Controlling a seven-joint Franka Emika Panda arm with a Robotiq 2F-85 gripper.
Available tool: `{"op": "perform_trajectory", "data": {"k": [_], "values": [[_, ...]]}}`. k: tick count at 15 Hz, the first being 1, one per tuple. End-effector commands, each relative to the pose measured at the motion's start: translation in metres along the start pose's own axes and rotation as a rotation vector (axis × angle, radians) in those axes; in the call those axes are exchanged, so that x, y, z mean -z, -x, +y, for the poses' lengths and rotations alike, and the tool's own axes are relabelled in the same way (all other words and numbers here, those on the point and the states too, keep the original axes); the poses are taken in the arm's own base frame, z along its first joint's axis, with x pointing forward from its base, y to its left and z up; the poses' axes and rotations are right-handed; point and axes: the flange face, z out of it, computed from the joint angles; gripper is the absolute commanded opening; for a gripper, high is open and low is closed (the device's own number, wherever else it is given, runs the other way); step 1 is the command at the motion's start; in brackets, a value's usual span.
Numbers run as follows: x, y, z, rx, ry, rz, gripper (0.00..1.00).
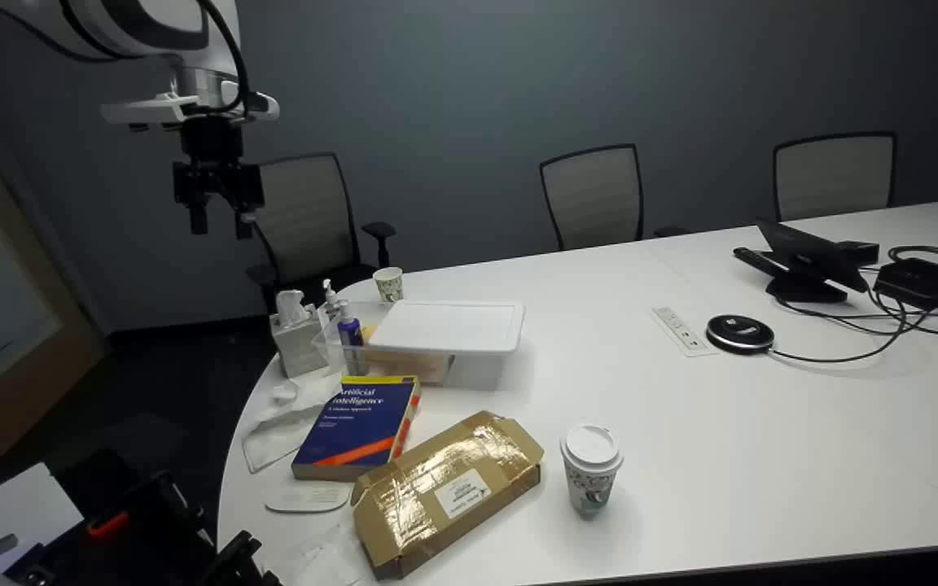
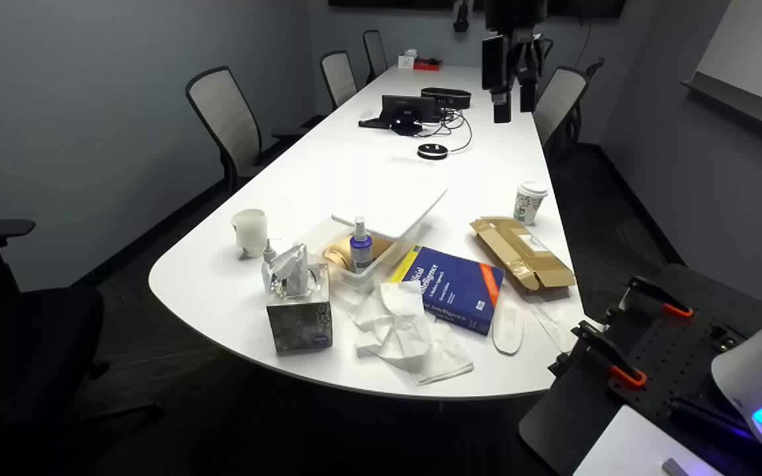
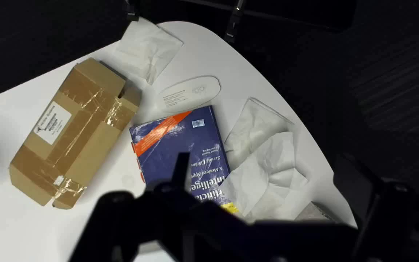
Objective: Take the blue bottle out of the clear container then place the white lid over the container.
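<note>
Bottle (image 2: 360, 251), 1 pc: upright in tub (image 2: 383, 260), nr rounded edge of worktop (image 1: 803, 439). Hand (image 1: 221, 224): raised, fingers (image 1: 199, 218) apart, nil held.
Risks: lid (image 1: 449, 325) askew, tub part-covered, lid's edge just beside bottle (contact: can't tell); an off-line lift cld poss. snag lid & tip it off. Low approach cld knock pump (image 2: 269, 253) or tissue box (image 2: 300, 324), nr rounded edge. Lid, lying flat, prob. awkward to pinch; may slide. Surface: white; book (image 1: 363, 427) & loose tissue (image 2: 397, 324) toward rounded edge; carton (image 1: 424, 498) & lidded cup (image 1: 589, 472) nr long edge, base (image 2: 755, 360) side; black disc (image 1: 740, 334) further along. Room: grey wall (image 1: 453, 122), chairs (image 1: 593, 195) at both long edges, dark floor (image 2: 123, 363).
</note>
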Motion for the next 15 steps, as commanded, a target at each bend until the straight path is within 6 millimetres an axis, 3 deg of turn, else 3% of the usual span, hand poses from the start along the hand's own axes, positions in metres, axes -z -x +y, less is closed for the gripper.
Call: {"op": "perform_trajectory", "data": {"k": [1,2,4,9,12,15], "values": [[0.000,0.000,0.000,0.000,0.000,-0.001,1.00],[0.000,0.000,0.000,0.000,0.000,-0.001,1.00],[-0.005,-0.022,0.007,-0.060,0.002,-0.003,1.00],[-0.034,-0.103,0.015,-0.211,0.009,0.072,1.00],[-0.070,-0.161,-0.004,-0.299,0.044,0.118,1.00],[-0.100,-0.200,-0.034,-0.367,0.089,0.151,1.00]]}}
